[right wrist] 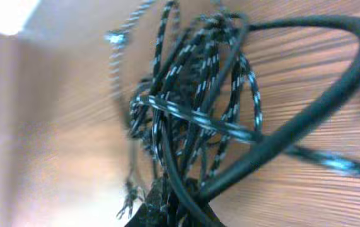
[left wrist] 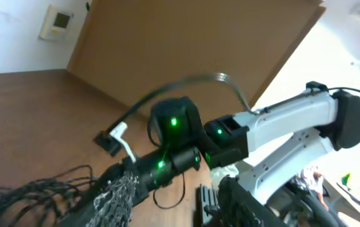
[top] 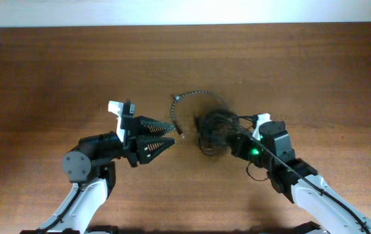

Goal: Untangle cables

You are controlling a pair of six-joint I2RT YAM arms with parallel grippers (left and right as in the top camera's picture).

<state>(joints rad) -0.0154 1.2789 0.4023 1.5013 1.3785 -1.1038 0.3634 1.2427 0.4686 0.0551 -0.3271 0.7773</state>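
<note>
The cables [top: 214,130] hang in a dark knotted heap from the right gripper, above the wooden table [top: 315,71]. The right gripper [top: 229,138] is pushed into the heap's near right side, its fingers together and clamped on a bunch of strands where the speckled cable [right wrist: 186,113] and the black cable [right wrist: 331,82] converge. One speckled strand arcs out beyond the heap, and a small white plug [top: 182,134] lies just ahead of the left gripper [top: 174,135], whose fingers stand apart just short of the heap. Bare wood lies open all round, and the table's far edge [top: 185,26] is well apart.
</note>
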